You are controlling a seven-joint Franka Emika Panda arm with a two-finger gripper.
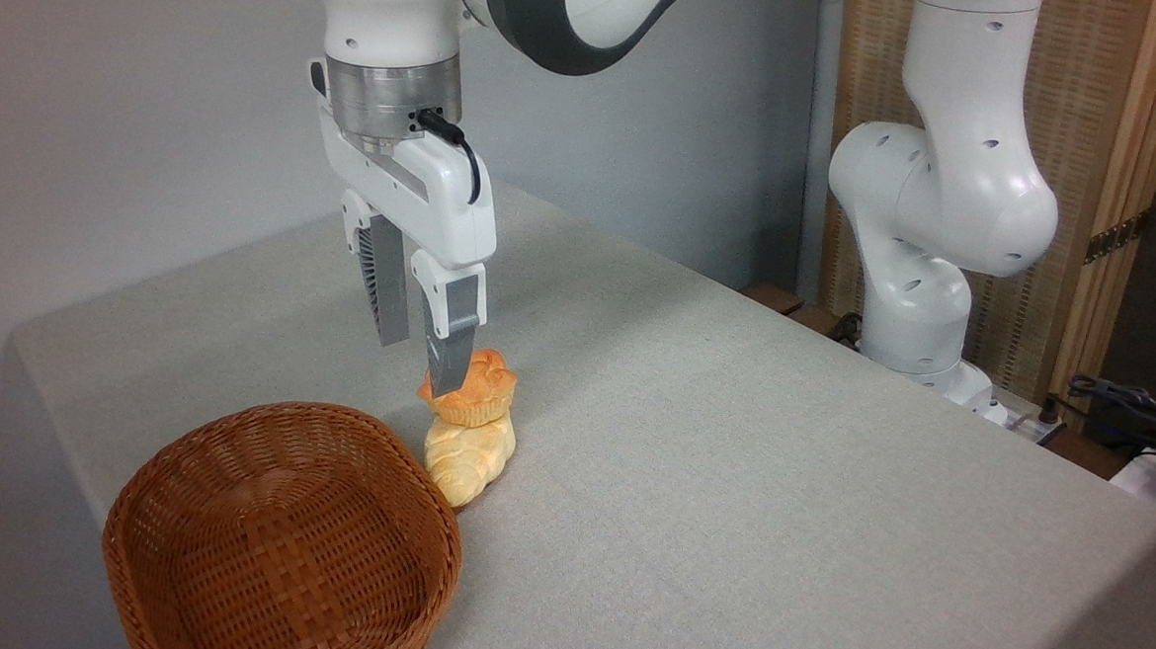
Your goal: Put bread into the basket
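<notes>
The white two-finger pincer hangs pointing straight down over the grey cloth-covered bench, its grey fingers spread with a clear gap between them and nothing held. The nearer finger's tip overlaps the left edge of the small round knobbly orange-golden bun in this view; whether it touches the bun or stands just in front of it cannot be told. The other finger ends higher in the picture, to the left and farther back.

The relation that matters: the bun lies slightly to the right of the midline between the fingers, so by my reading the pincer must shift a little right before it can straddle the bun and close.

The bun sits just behind the longer pale-golden plaited oval loaf, the two touching or nearly so; the loaf's long axis runs from near-left to far-right. Both pieces rest on the bench, outside the round brown woven wicker basket, which stands empty just to the loaf's near-left. Neither piece is in yet, so a short carry leftward and nearward remains.
</notes>
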